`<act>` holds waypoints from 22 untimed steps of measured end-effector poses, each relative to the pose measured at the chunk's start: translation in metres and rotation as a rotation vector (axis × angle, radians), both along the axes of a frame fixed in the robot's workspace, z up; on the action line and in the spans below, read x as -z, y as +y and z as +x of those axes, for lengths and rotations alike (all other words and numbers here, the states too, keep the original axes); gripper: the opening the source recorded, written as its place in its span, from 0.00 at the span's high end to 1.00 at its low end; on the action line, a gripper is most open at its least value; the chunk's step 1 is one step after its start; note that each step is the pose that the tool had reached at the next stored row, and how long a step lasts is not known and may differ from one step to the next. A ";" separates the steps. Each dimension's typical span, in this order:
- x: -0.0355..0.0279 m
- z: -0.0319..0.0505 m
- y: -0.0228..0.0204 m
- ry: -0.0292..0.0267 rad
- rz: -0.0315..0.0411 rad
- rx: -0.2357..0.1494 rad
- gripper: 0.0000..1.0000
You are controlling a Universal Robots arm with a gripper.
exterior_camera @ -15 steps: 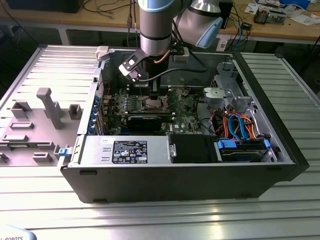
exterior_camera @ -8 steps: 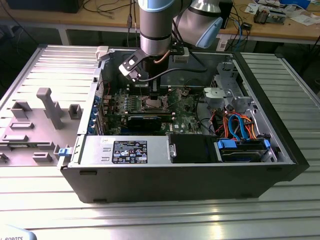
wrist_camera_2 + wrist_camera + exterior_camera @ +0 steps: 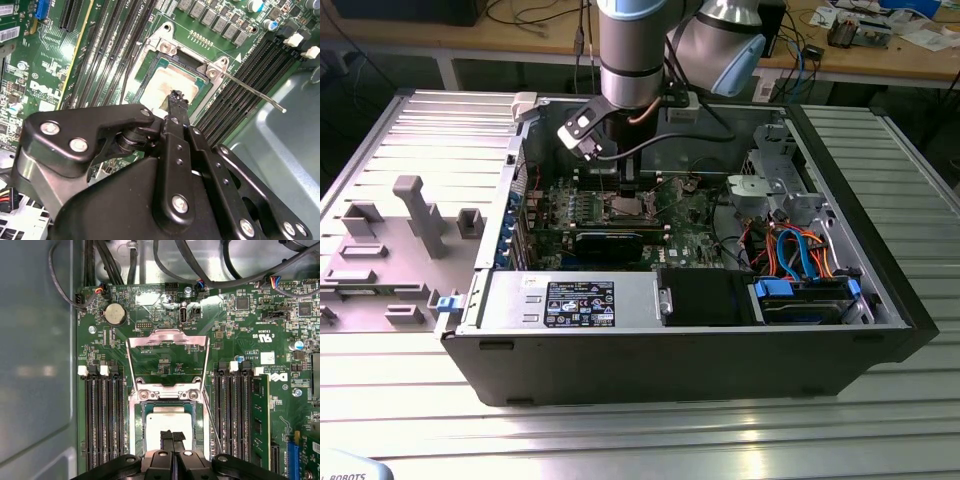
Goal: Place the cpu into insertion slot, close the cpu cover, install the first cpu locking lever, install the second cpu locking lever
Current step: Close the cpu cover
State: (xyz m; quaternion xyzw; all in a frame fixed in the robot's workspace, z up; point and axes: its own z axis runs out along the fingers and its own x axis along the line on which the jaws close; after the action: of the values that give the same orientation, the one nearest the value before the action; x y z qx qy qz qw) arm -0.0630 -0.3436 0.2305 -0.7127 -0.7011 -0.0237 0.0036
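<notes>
Exterior view: the grey, jointed robot arm (image 3: pixel 632 50) stands nearly vertical and reaches down into an open black metal computer case (image 3: pixel 880 330), which lies on a ribbed aluminium table (image 3: pixel 620 430). The arm's wrist hangs over the green motherboard (image 3: pixel 690 230) near the middle of the case. Second wrist view: the matte black, bolted gripper (image 3: pixel 176 97) points down at the board with its two slim fingers pressed together and nothing between them. The tips are just above the cpu (image 3: pixel 167 82), a small flat square chip with a dull, pale-smeared silver top; whether they touch it cannot be told. The chip lies flat inside the insertion slot (image 3: pixel 167 47), a square socket with a silvery metal rim. A thin steel locking lever (image 3: pixel 250 92) juts from one corner of the rim across the long black memory slots (image 3: pixel 107 55). First wrist view: the cpu cover (image 3: pixel 167 338), a thin silvery square frame with a large window, stands open. It is hinged at the slot's edge and tipped away from the chip, with green board showing through its window. The fingertips (image 3: pixel 167 436) sit narrow and shut over the seated chip.
</notes>
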 end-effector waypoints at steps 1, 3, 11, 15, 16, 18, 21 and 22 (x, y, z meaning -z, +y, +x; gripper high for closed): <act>-0.0005 0.0000 0.0000 0.0000 -0.0002 0.000 0.89; -0.0015 0.0000 0.0000 0.0000 -0.0002 0.000 0.89; -0.0067 0.0006 0.0001 0.0003 -0.0029 0.000 0.89; -0.0076 0.0006 0.0000 0.0006 -0.0054 0.001 0.89; -0.0081 0.0007 0.0001 0.0006 -0.0067 0.001 0.89; -0.0102 0.0006 0.0001 0.0006 -0.0074 0.001 0.89; -0.0146 0.0007 0.0001 0.0005 -0.0087 0.001 0.89; -0.0159 0.0007 0.0001 0.0005 -0.0087 0.001 0.89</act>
State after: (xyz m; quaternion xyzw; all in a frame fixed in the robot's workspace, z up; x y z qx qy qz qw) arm -0.0623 -0.3436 0.2464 -0.7130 -0.7009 -0.0205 0.0006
